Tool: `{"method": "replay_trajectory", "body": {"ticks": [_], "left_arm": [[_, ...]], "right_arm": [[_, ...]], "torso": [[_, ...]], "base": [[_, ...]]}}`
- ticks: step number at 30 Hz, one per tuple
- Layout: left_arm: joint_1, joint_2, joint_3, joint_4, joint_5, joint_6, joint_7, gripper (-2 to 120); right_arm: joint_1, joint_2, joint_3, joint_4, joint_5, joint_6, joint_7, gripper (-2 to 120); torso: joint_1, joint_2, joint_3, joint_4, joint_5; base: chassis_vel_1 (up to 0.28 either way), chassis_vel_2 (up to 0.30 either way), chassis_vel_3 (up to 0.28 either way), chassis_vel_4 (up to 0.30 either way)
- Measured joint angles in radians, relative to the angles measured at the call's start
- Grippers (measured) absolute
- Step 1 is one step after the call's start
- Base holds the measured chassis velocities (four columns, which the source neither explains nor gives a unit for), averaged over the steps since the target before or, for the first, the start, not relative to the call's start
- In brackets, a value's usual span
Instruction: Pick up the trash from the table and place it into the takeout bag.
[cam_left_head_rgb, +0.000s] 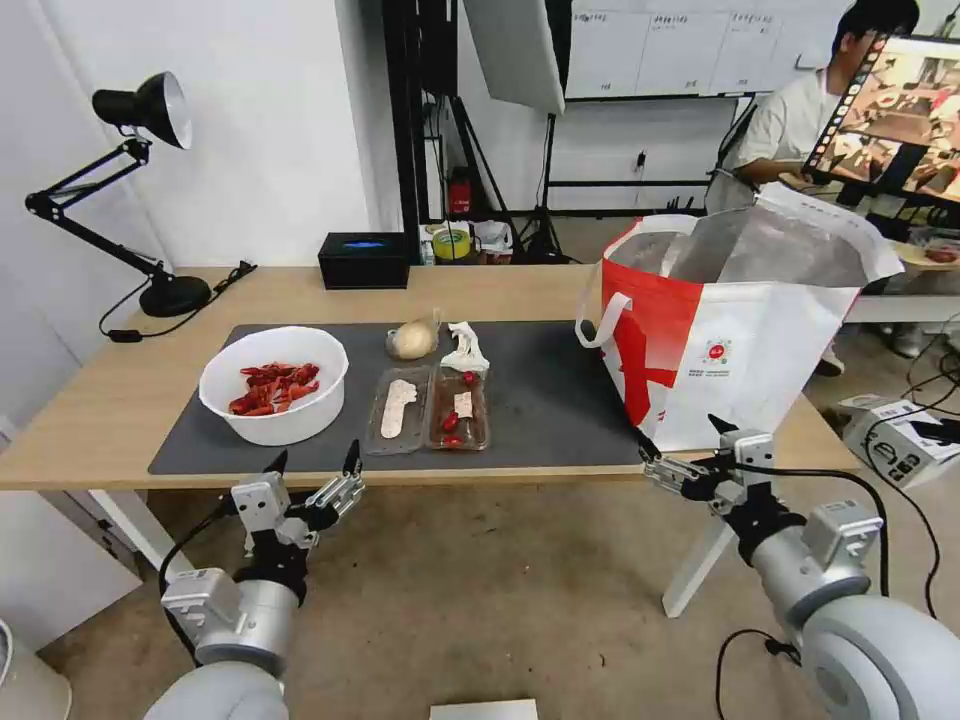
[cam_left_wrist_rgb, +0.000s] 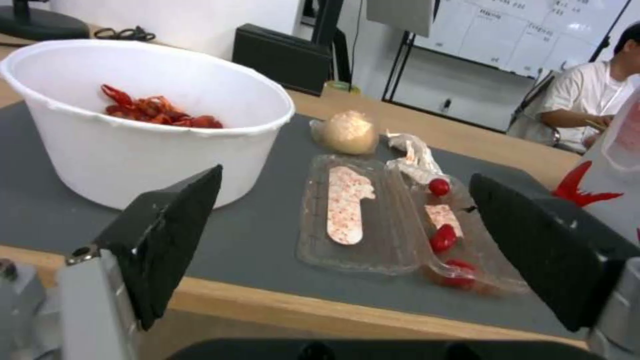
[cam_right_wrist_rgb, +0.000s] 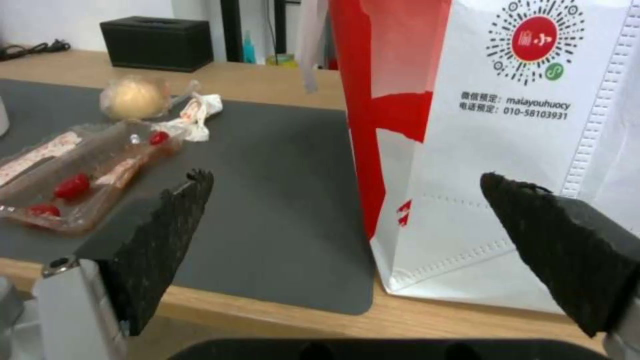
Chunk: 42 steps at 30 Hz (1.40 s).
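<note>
On the table's (cam_left_head_rgb: 120, 400) dark mat lie the trash pieces: a white bowl (cam_left_head_rgb: 300, 420) (cam_left_wrist_rgb: 133, 150) of red shells, a clear two-part tray (cam_left_head_rgb: 428, 408) (cam_left_wrist_rgb: 353, 210) (cam_right_wrist_rgb: 87, 165), a beige lump (cam_left_head_rgb: 412, 340) (cam_left_wrist_rgb: 347, 132) (cam_right_wrist_rgb: 133, 97) and a white tissue wad (cam_left_head_rgb: 465, 347) (cam_left_wrist_rgb: 410, 150) (cam_right_wrist_rgb: 197, 115). The takeout bag (cam_left_head_rgb: 740, 330) (cam_right_wrist_rgb: 507, 150) stands open at the mat's right end. My left gripper (cam_left_head_rgb: 316, 460) (cam_left_wrist_rgb: 345, 177) hovers open just off the front edge, facing the bowl and tray. My right gripper (cam_left_head_rgb: 680, 435) (cam_right_wrist_rgb: 345, 177) is open before the bag's lower left corner. Both are empty.
A black box (cam_left_head_rgb: 365, 260) sits at the table's back edge and a black desk lamp (cam_left_head_rgb: 150, 200) at the back left. A carton (cam_left_head_rgb: 905, 435) lies on the floor at the right. A white table leg (cam_left_head_rgb: 700, 560) slants down near my right arm.
</note>
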Motion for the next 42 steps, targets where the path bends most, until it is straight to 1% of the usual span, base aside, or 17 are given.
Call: {"method": "replay_trajectory", "body": {"ticks": [4, 6, 7, 9, 10, 12, 13, 14, 15, 18, 19, 22, 24, 26, 27, 28, 42], "left_arm": [[-0.01, 0.003, 0.001, 0.004, -0.017, 0.001, -0.004, 100], [-0.033, 0.013, 0.006, 0.001, -0.133, 0.029, -0.046, 100], [-0.033, 0.013, 0.006, 0.001, -0.133, 0.029, -0.046, 100], [-0.065, 0.022, 0.006, -0.004, -0.281, 0.06, -0.109, 100], [-0.065, 0.022, 0.006, -0.004, -0.281, 0.06, -0.109, 100], [-0.104, 0.032, 0.0, -0.006, -0.49, 0.079, -0.2, 100], [-0.104, 0.032, 0.0, -0.006, -0.49, 0.079, -0.2, 100], [-0.119, 0.032, -0.009, -0.01, -0.606, 0.083, -0.242, 100], [-0.119, 0.032, -0.009, -0.01, -0.606, 0.083, -0.242, 100], [-0.137, 0.02, -0.028, -0.019, -0.77, 0.086, -0.291, 100], [-0.137, 0.02, -0.028, -0.019, -0.77, 0.086, -0.291, 100], [-0.148, 0.014, -0.027, -0.02, -0.843, 0.085, -0.312, 100], [-0.16, 0.006, -0.023, -0.022, -0.929, 0.102, -0.357, 100], [-0.164, 0.004, -0.022, -0.022, -0.95, 0.109, -0.374, 100], [-0.174, -0.003, -0.019, -0.021, -0.987, 0.12, -0.405, 100], [-0.177, -0.005, -0.016, -0.017, -0.994, 0.122, -0.413, 100], [-0.186, -0.014, 0.004, 0.009, -0.982, 0.121, -0.401, 100]], "right_arm": [[0.002, 0.001, -0.001, -0.003, -0.001, 0.001, -0.001, 100], [0.009, 0.001, -0.006, -0.006, -0.002, 0.001, -0.003, 100], [0.009, 0.001, -0.006, -0.006, -0.002, 0.001, -0.003, 100], [0.015, 0.003, -0.015, -0.008, -0.003, 0.001, -0.005, 100], [0.015, 0.003, -0.015, -0.008, -0.003, 0.001, -0.005, 100], [0.03, 0.001, -0.036, -0.019, -0.005, 0.002, -0.005, 100], [0.03, 0.001, -0.036, -0.019, -0.005, 0.002, -0.005, 100], [0.049, -0.005, -0.055, -0.028, -0.006, 0.002, -0.006, 100], [0.049, -0.005, -0.055, -0.028, -0.006, 0.002, -0.006, 100], [0.088, -0.02, -0.092, -0.044, -0.007, 0.001, -0.006, 100], [0.088, -0.02, -0.092, -0.044, -0.007, 0.001, -0.006, 100], [0.091, -0.025, -0.096, -0.046, -0.007, 0.0, -0.006, 100], [0.091, -0.027, -0.096, -0.046, -0.007, 0.0, -0.006, 100], [0.091, -0.028, -0.095, -0.046, -0.007, 0.0, -0.006, 100], [0.09, -0.028, -0.093, -0.046, -0.007, 0.0, -0.006, 100], [0.089, -0.029, -0.091, -0.046, -0.007, 0.0, -0.006, 100], [0.079, -0.017, -0.09, -0.046, -0.007, 0.001, -0.005, 100]], "torso": [[0.0, 0.0, 0.0, 0.0001, 0.0], [0.0, 0.0, 0.0, 0.0, -0.0001], [0.0, 0.0, 0.0, 0.0, -0.0001], [0.0, 0.0, 0.0, 0.0001, 0.0], [0.0, 0.0, 0.0, 0.0001, 0.0], [0.0, 0.0, 0.0, -0.0001, -0.0001], [0.0, 0.0, 0.0, -0.0001, -0.0001], [0.0, 0.0, 0.0, 0.0, 0.0], [0.0, 0.0, 0.0, 0.0, 0.0], [0.0, 0.0, 0.0, 0.0005, 0.0001], [0.0, 0.0, 0.0, 0.0005, 0.0001], [0.0, 0.0, 0.0, 0.0002, 0.0], [0.0, 0.0, 0.0, 0.0, 0.0], [0.0, 0.0, 0.0, 0.0, 0.0], [0.0, 0.0, 0.0, 0.0, 0.0], [0.0, 0.0, 0.0, 0.0001, 0.0], [0.0, 0.0, 0.0, 0.0001, 0.0]], "base": [[0.0, 0.0, 0.0, 0.0], [0.0, 0.0, 0.0, 0.0], [0.0, 0.0, 0.0, 0.0], [0.0, 0.0, 0.0, 0.0], [0.0, 0.0, 0.0, 0.0], [0.0, 0.0, 0.0, 0.0], [0.0, 0.0, 0.0, 0.0], [0.0, 0.0, 0.0, 0.0], [0.0, 0.0, 0.0, 0.0], [0.0, 0.0, 0.0, 0.0], [0.0, 0.0, 0.0, 0.0], [0.0, 0.0, 0.0, 0.0], [0.0, 0.0, 0.0, 0.0], [0.0, 0.0, 0.0, 0.0], [0.0, 0.0, 0.0, 0.0], [0.0, 0.0, 0.0, 0.0], [0.0, 0.0, 0.0, 0.0]]}}
